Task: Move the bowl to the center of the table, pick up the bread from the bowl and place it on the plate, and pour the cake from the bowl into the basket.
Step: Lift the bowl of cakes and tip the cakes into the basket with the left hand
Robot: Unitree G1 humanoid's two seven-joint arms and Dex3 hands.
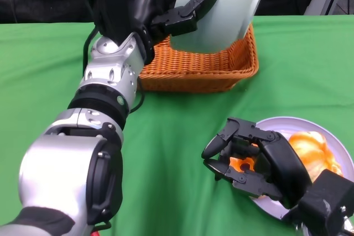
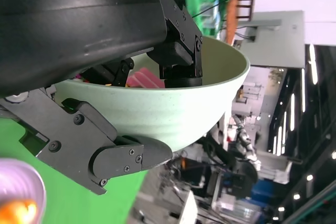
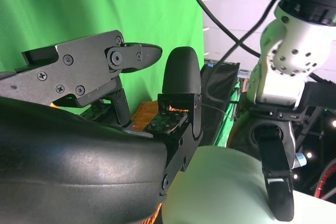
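My left hand [image 1: 177, 17] grips the pale green bowl [image 1: 221, 4] by its rim and holds it lifted and tipped on its side above the orange wicker basket [image 1: 193, 64]. In the left wrist view a pink piece of cake [image 2: 144, 80] still shows inside the bowl [image 2: 173, 114]. The orange bread [image 1: 312, 147] lies on the light purple plate [image 1: 298, 120] at the lower right. My right hand [image 1: 254, 161] hovers over the plate's near-left edge, fingers loosely curled and apart, with nothing held. The right wrist view shows its fingers [image 3: 181, 77] empty and the bowl [image 3: 220, 187] beyond.
The green tablecloth [image 1: 177, 153] stretches between basket and plate. The basket stands at the far middle of the table, with my left forearm [image 1: 110, 81] reaching up along its left side. Dark background lies beyond the far edge.
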